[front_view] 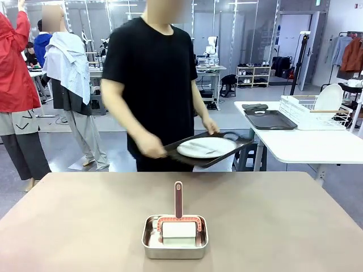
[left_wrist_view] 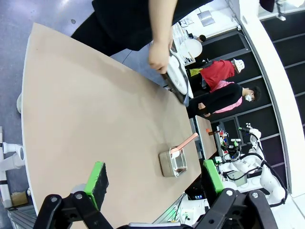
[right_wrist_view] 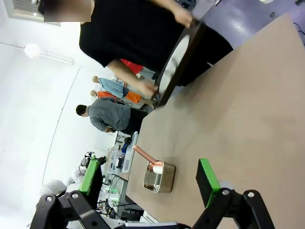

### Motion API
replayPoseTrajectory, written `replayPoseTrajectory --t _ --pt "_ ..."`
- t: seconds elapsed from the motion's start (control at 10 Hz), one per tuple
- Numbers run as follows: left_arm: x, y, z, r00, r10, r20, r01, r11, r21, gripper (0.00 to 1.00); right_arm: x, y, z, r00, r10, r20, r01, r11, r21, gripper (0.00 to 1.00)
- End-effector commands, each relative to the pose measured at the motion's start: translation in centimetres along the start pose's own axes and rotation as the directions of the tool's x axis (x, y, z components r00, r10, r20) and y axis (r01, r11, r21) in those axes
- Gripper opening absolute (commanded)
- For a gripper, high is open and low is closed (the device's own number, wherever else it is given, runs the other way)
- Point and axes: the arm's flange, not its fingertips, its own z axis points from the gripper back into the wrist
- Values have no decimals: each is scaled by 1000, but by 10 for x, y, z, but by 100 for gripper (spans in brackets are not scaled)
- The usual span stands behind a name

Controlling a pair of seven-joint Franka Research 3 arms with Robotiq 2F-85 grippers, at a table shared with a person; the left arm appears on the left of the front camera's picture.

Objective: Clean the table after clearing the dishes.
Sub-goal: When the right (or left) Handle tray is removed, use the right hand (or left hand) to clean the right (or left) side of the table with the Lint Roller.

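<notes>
Between person's hands (front_view: 150, 149), dark tray (front_view: 243, 139) with plate (front_view: 222, 144) held clear of table (front_view: 79, 215) for clearing; left gripper (left_wrist_view: 155, 174), right gripper (right_wrist_view: 150, 175) wide, empty.

Bright and even across the front view, lit from overhead, with pale light strips high at the back. Only a soft, short shadow under the pan (front_view: 148, 247) on the matte counter (front_view: 272, 215), plus faint glints on the steel rim. Motion-smeared at the hand (front_view: 150, 148) and tray (front_view: 241, 141); nearly washed-out white on the plate (front_view: 195, 148). Sharp up close, softer far back. Strongly fisheyed in both wrist views: bowed counter edges, tilted room. Blown out white at the upper left of the right wrist view, around a round lamp (right_wrist_view: 32, 49). Slightly soft on the fingers (left_wrist_view: 97, 177) close to the lens, with vivid green pads.
</notes>
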Motion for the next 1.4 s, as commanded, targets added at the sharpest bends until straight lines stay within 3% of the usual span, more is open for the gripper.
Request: replayPoseTrajectory --t 0.0,0.3,0.5,0.6,0.8,0.9,1.0,1.3 --pt "-2 -1 3 1000 -14 2 14 1000 -9 100 -1 1 2 1000 5 -3 -4 1000 10 100" --pt "0 0 0 1000 0 0 0 1000 0 100 -1 1 2 1000 5 -3 -4 1000 10 100" --pt "42 -68 -39 947 -302 -110 309 949 56 100 -1 1 2 1000 5 -3 -4 1000 10 100" --pt "53 -103 -75 886 -416 -206 433 900 47 100 -1 1 2 1000 5 -3 -4 1000 10 100" --pt "71 -166 -141 764 -547 -343 559 826 -72 100 -1 1 2 1000 5 -3 -4 1000 10 100" --pt "74 -198 -180 679 -604 -418 614 779 -126 100 -1 1 2 1000 5 -3 -4 1000 10 100" --pt "67 -228 -221 567 -660 -493 680 713 -172 100 -1 1 2 1000 5 -3 -4 1000 10 100" --pt "4 -291 -335 275 -746 -606 727 574 -378 100 -1 1 2 1000 5 -3 -4 1000 10 100"
